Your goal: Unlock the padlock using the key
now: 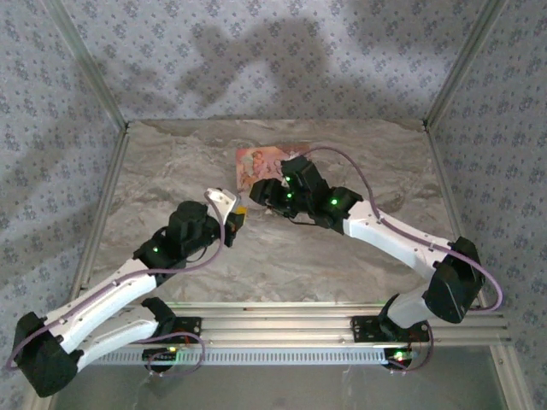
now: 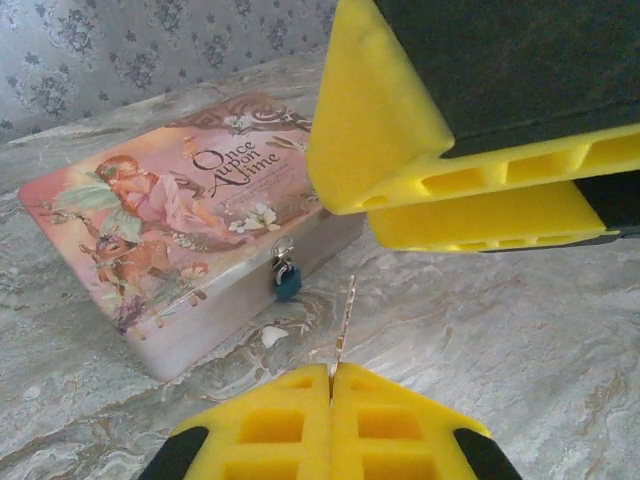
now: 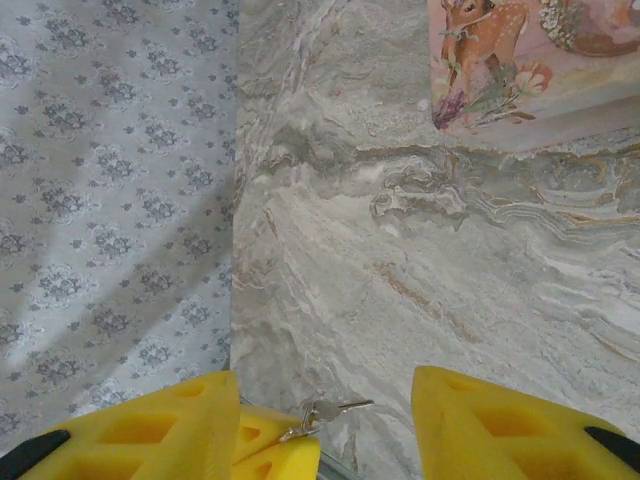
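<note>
Pinching the key (image 2: 345,316), the closed left tool (image 2: 331,372) sits at seven o'clock of the right tool (image 3: 325,385), whose jaws stand apart, gripping nothing.

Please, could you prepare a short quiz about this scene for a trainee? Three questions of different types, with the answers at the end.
1. True or false: the left claw is shut on the key, whose blade sticks out past the fingertips.
2. Where is the small teal padlock?
A. hanging at the front clasp of the pink box
B. lying loose on the marble table
C. resting on top of the lid
3. Fill in: in the right wrist view, the right claw has its jaws ____.

Key: 1 true; 2 A; 3 open
</note>
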You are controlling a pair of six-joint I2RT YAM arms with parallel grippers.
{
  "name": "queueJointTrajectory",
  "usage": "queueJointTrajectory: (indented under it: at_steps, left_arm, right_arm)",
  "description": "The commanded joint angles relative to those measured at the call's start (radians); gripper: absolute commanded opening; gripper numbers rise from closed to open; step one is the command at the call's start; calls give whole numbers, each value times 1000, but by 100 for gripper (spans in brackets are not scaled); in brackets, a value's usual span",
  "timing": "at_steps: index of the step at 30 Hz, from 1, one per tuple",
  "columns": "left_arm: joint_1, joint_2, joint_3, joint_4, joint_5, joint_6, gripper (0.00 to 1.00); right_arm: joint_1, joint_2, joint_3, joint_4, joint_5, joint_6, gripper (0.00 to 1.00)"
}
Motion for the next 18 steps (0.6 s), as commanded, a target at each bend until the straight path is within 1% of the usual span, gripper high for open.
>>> queueJointTrajectory:
  at_steps: [1,5,14,18]
  left_arm:
    - [-14,7,45,20,-37,13,0]
    - [-13,25,49,28,-40,17,0]
    - [-16,31,41,35,-43,27,0]
    - [-15,28,40,27,-46,35,0]
  right_arm:
    - [21,11,15,3,28,26,49]
    - [31,34,27,-13,32,29,49]
    - [34,92,70,-29,18,28,43]
    - [36,114,90,-29,10,27,38]
